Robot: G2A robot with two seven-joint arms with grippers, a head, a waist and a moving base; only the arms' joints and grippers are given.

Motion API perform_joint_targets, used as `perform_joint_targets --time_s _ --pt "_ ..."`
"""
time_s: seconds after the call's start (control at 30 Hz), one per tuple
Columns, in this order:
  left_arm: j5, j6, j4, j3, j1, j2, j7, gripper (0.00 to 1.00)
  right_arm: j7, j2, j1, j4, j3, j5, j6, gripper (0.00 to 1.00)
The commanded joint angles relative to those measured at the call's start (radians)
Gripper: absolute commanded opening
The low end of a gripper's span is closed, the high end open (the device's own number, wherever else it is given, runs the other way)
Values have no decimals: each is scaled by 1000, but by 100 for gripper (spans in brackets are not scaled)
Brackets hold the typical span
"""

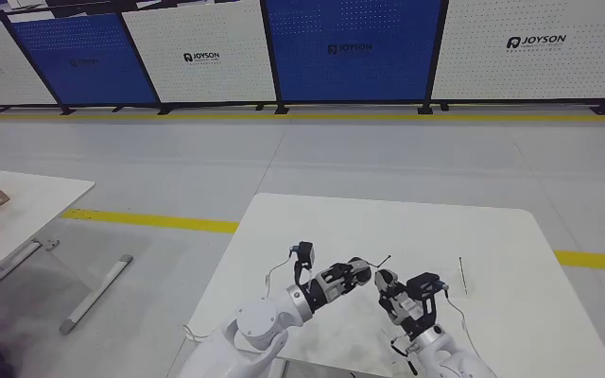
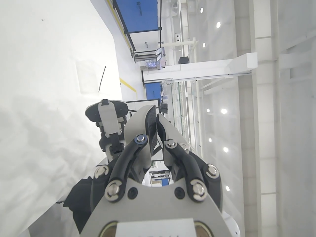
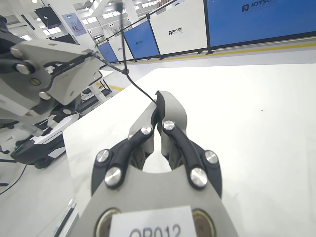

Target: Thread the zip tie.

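A thin black zip tie (image 3: pixel 138 88) is stretched between my two grippers above the white table (image 1: pixel 473 227). My right gripper (image 3: pixel 156 102) is shut on one end of it. From there the strap runs to a small block (image 3: pixel 126 71); one strand rises from the block and another leads into my left gripper (image 3: pixel 95 56), which is shut on it. In the top view the left gripper (image 1: pixel 359 272) and right gripper (image 1: pixel 381 280) sit tip to tip near the middle of the table. The left wrist view has its gripper (image 2: pixel 156 119) with pads pressed together.
A second black zip tie (image 1: pixel 462 274) lies flat on the table to the right of the arms, also seen as a zip tie (image 2: pixel 102 78) beyond the right arm (image 2: pixel 108 122). Blue and white fence panels (image 1: pixel 350 47) stand far behind.
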Motion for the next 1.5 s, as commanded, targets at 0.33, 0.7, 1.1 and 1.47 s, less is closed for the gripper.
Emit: perform_joint_targets --time_s 0.33,0.7,1.1,1.47 --pt "0 -7 -16 -9 10 3 1 0 -1 0 12 22 -7 6 -4 0" --pt "-7 -14 -28 -11 15 3 4 0 3 1 24 35 -13 5 -8 0" --pt "-11 -19 -35 -17 23 5 3 0 4 0 35 50 -23 7 -1 0" --pt "-13 -25 -45 -22 31 6 6 0 5 -1 47 66 -35 7 2 0"
